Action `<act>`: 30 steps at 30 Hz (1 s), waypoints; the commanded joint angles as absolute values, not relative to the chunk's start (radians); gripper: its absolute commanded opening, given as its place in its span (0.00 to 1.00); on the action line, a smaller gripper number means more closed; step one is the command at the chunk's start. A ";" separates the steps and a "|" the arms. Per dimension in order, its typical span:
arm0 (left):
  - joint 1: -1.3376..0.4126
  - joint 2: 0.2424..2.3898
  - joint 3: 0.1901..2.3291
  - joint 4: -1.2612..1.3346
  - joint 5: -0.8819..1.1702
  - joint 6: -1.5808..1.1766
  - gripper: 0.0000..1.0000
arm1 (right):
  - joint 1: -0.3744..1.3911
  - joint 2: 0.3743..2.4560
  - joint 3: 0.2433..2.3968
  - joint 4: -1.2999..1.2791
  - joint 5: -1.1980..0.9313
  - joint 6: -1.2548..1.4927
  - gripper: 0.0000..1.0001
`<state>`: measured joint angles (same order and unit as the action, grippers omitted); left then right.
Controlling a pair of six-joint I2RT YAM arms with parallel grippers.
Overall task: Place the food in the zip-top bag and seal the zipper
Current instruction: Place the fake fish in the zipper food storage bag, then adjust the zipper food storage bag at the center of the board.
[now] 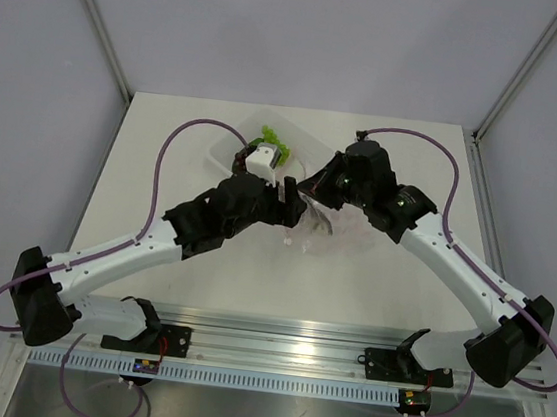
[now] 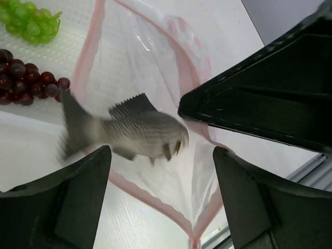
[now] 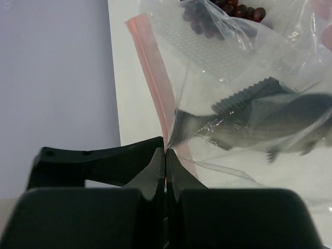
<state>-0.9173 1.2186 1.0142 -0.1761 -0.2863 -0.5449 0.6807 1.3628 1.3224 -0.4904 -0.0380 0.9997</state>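
Within zip-top bag, grey fish

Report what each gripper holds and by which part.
The right gripper is shut on the zip-top bag, pinching its pink zipper strip. The left gripper is open, holding nothing; the grey fish lies loose.

Grey scaled fish, pink-edged clear bag, dark red grapes

place: lab test cell — grey panel walls | aluminium mounting rail
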 commanded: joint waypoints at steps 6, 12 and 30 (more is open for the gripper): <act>-0.922 1.054 1.111 -0.317 -0.167 -0.442 0.38 | 0.653 1.267 1.246 -0.477 -0.015 1.012 0.00; -0.881 1.087 1.101 -0.399 -0.224 -0.534 0.78 | 0.655 1.249 1.236 -0.488 -0.023 1.002 0.00; -0.876 1.336 1.324 -0.524 -0.158 -0.522 0.00 | 0.629 1.226 1.498 -1.021 0.418 0.706 0.00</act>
